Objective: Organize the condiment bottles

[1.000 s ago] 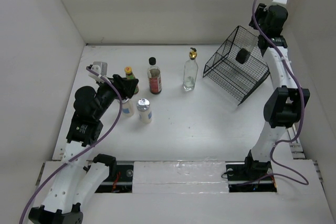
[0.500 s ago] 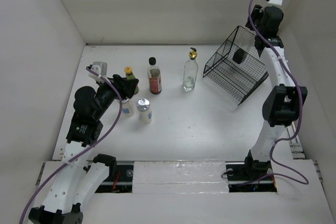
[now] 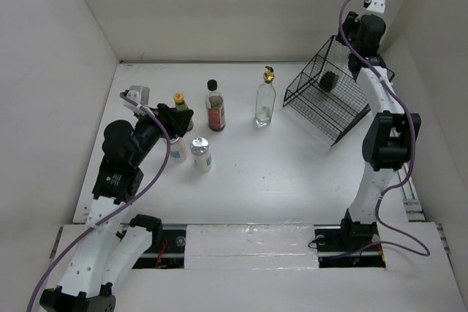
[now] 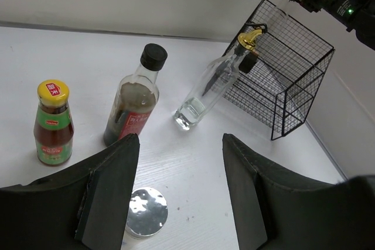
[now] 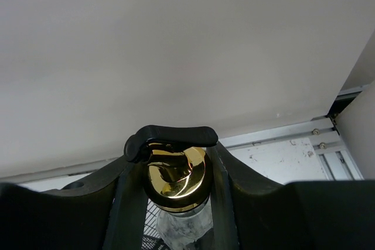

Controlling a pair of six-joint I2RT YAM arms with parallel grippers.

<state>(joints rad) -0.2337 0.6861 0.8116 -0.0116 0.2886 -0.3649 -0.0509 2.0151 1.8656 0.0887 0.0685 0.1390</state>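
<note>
Bottles stand upright on the table in two loose rows. At the back, from left to right, are the yellow-capped bottle, the black-capped bottle and, further right, the clear bottle with its gold pourer. Nearer the arms, a white bottle with a silver lid stands just beside a second white bottle, which the left arm partly hides. The left gripper hovers above this pair, its fingers about half open with nothing between them.

At the back right the basket sits tilted. The right gripper is high over it, clamped on the neck of the held bottle. One finger sits on either side just below the gold pourer, and the glass body points away from the wrist. From above the glass is hard to see. The bottle seems to reach into the basket's open top, though I cannot tell whether it touches the wire.
</note>
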